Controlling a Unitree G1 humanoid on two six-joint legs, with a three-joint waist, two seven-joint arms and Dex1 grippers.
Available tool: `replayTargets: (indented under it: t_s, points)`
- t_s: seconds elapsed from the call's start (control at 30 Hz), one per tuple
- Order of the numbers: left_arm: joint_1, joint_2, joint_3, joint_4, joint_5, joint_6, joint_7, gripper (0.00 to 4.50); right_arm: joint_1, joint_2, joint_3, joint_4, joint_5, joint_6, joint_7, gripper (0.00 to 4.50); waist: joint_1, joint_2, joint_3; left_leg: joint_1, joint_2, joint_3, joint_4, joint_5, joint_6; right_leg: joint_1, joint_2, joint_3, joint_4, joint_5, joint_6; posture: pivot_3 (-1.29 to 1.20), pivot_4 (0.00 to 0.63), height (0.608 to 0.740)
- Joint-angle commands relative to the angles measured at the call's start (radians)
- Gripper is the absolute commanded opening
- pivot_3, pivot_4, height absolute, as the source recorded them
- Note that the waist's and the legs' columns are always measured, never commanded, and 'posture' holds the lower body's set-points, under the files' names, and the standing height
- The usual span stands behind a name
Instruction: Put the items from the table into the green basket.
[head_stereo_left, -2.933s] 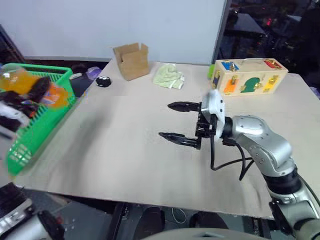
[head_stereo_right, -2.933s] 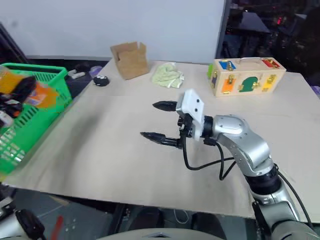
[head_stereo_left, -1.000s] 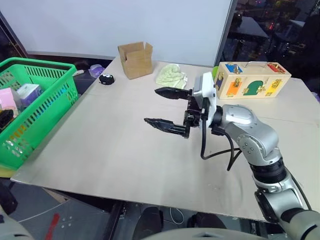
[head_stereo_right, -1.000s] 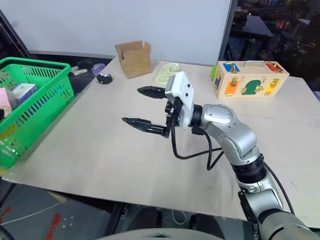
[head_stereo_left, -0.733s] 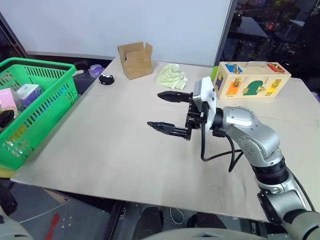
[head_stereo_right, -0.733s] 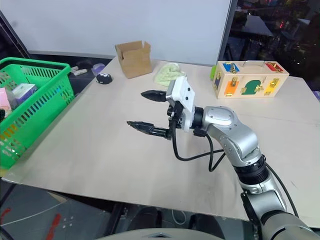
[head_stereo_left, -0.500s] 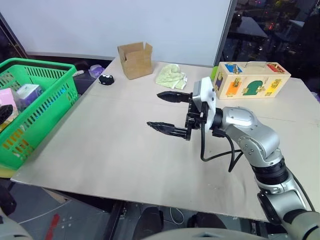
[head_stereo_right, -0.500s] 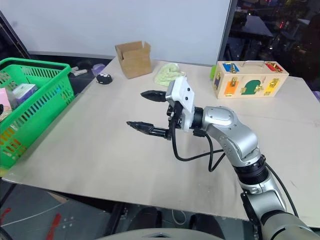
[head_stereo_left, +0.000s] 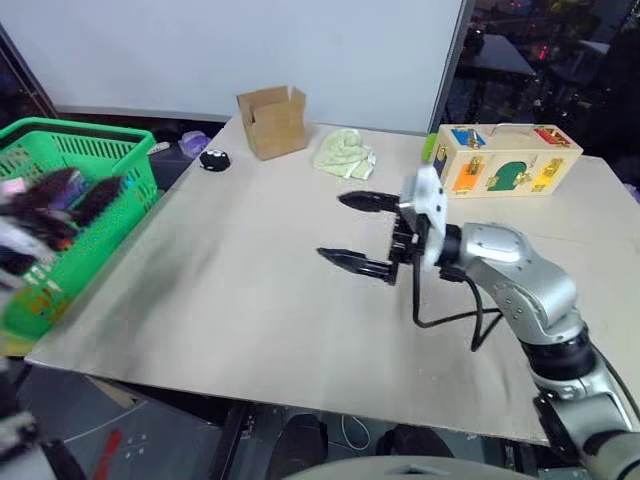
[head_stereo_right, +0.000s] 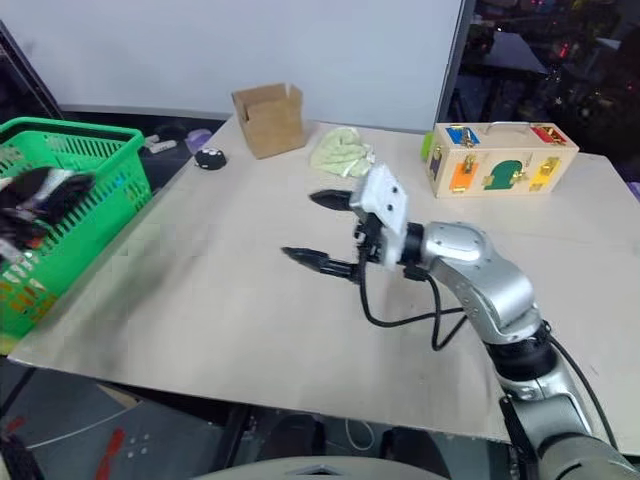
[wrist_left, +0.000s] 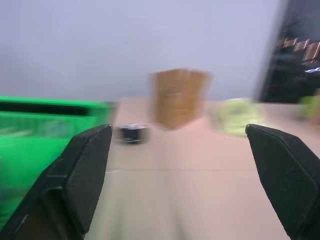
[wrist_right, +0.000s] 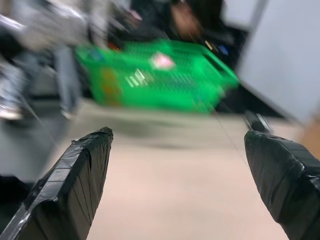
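Evidently the job is close to finished, judging by how little is left lying about. Neither the pink carton nor the orange-drink bottle lies on the table (head_stereo_left: 250, 300); its broad beige top carries only things that are not meant to go: a brown cardboard box (head_stereo_left: 271, 120) at the far edge, a pale green cloth (head_stereo_left: 344, 156) beside it, a small dark round object (head_stereo_left: 211, 159) near the far left corner, and the wooden toy box (head_stereo_left: 505, 160) with coloured latches on the far right. The green basket (head_stereo_left: 120, 190) stands off the table's left edge, and from the right wrist view something pink (wrist_right: 162, 60) rests inside it, which may be the carton, though the blur prevents certainty. The bottle cannot be made out in the basket; the left gripper (head_stereo_left: 60, 200) is a dark smear over the basket's opening, and whatever lies under it is hidden. In the left wrist view its two black fingers (wrist_left: 80, 175) stand wide apart with nothing between them, so I judge that it carries nothing. The right gripper (head_stereo_left: 360, 232) hangs over the middle of the table, pointing toward the basket side, its jaws spread wide and empty, well apart from every object. My reading is that both items are probably in the basket already and what remains is only for the left arm to draw clear; if the bottle is not in there, these views do not show where else it could be.
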Motion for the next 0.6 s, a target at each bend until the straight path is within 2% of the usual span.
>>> replayTargets:
  t_s: [0.03, 0.13, 0.27, 0.47, 0.6]
  points:
    - [0.046, -0.071, -0.074, -0.268, -0.042, 0.072, 0.122, 4.45, 0.058, -0.063, -0.078, -0.017, -0.041, 0.012, -0.049, 4.5, -0.001, -0.001, 0.0, 0.002, -0.001, 0.0, 0.0, 0.0, 0.0, 0.001, 0.0, 0.0, 0.001, 0.0, 0.0, 0.08, 0.0, 0.74]
    - [0.086, -0.142, -0.171, -0.393, -0.031, 0.096, 0.189, 4.45, 0.138, -0.125, -0.139, -0.031, -0.052, 0.03, -0.07, 4.5, -0.001, 0.01, 0.001, 0.012, -0.001, 0.001, -0.001, 0.0, 0.0, 0.01, 0.001, 0.002, 0.0, 0.0, 0.0, 0.06, 0.0, 0.74]
    - [0.121, -0.196, -0.262, -0.483, -0.012, 0.117, 0.246, 4.45, 0.264, -0.209, -0.206, -0.076, -0.096, 0.046, -0.114, 4.5, -0.005, 0.014, 0.0, 0.012, 0.0, 0.001, -0.001, 0.0, 0.0, 0.01, 0.007, 0.004, 0.0, -0.001, -0.001, 0.01, 0.0, 0.74]
    - [0.205, -0.183, -0.298, -0.536, -0.009, 0.165, 0.254, 4.45, 0.444, -0.283, -0.311, -0.161, -0.131, 0.069, -0.153, 4.5, -0.05, 0.017, -0.001, 0.014, 0.001, 0.001, -0.001, 0.0, 0.0, 0.01, 0.014, 0.012, -0.001, -0.001, -0.001, -0.05, 0.0, 0.74]
    - [0.26, -0.195, -0.31, -0.584, -0.021, 0.196, 0.272, 4.45, 0.503, -0.294, -0.351, -0.186, -0.131, 0.077, -0.17, 4.5, -0.063, 0.017, -0.001, 0.015, 0.001, 0.003, -0.001, 0.0, 0.001, 0.01, 0.013, 0.014, -0.001, -0.001, 0.0, -0.06, 0.0, 0.74]
